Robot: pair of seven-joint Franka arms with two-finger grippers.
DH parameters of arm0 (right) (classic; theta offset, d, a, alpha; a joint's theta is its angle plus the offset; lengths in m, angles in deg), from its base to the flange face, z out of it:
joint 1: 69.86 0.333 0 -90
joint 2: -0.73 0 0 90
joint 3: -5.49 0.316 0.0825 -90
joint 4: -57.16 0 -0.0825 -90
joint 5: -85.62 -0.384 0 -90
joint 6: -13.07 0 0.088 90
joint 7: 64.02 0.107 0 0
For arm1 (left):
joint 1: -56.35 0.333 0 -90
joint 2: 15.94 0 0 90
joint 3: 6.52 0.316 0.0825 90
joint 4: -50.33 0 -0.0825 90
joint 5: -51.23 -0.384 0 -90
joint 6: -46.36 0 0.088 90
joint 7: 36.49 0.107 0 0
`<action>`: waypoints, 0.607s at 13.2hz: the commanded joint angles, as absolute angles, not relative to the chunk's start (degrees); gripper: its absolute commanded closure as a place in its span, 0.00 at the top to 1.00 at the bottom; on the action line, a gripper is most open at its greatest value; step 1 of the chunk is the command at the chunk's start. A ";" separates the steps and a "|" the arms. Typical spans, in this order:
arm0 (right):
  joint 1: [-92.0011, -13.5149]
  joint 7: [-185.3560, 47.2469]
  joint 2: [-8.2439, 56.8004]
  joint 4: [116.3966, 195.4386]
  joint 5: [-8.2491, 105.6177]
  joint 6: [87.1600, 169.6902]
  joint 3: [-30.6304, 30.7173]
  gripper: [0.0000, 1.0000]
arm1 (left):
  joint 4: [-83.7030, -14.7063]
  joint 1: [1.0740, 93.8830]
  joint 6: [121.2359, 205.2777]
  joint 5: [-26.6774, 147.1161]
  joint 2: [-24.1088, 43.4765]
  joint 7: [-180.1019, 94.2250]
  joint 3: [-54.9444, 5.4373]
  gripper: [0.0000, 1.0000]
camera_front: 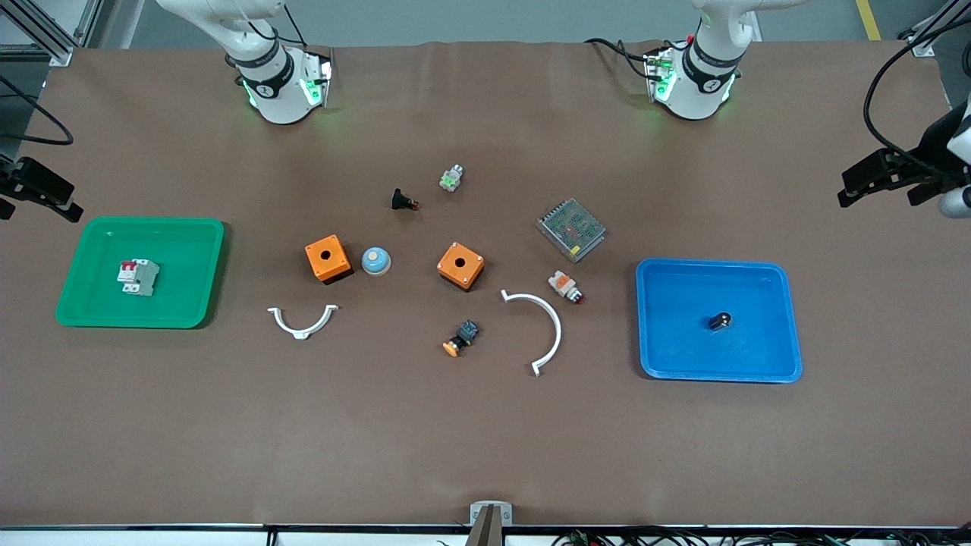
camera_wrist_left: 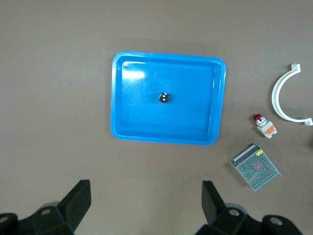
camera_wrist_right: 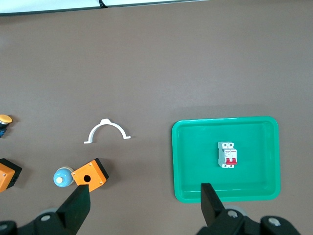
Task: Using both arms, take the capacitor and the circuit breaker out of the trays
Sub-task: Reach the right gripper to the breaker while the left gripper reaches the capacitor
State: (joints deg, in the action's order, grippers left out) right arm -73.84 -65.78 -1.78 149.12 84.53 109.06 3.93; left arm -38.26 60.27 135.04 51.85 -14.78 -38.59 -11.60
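Both arms wait high, each claw spread wide and holding nothing: the left claw (camera_wrist_left: 144,203) over the glossy blue tray (camera_front: 774,364), the right claw (camera_wrist_right: 144,205) over the green tray (camera_front: 91,315). The capacitor (camera_front: 721,321), a stubby black cylinder, lies in the blue tray near the tabletop's (camera_front: 485,440) left-arm edge; the blocky grey breaker (camera_front: 137,277) lies in the green.

Brown table (camera_front: 485,440) carries green tray (camera_front: 91,315), blue tray (camera_front: 789,334), scattered parts.
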 commanded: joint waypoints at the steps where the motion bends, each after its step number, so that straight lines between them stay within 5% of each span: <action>1: -73.46 -65.52 -0.07 147.51 85.44 108.61 3.73 1.00 | -36.15 60.31 134.86 50.87 -9.89 -38.68 -12.05 1.00; 8: -74.16 -65.52 6.24 147.86 85.79 107.91 3.47 1.00 | -55.10 60.48 155.82 53.58 -7.77 -42.45 -12.32 1.00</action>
State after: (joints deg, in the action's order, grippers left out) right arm -73.86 -65.77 2.85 149.14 84.77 109.00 3.71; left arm -48.54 60.24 149.94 52.13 -6.03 -40.56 -11.86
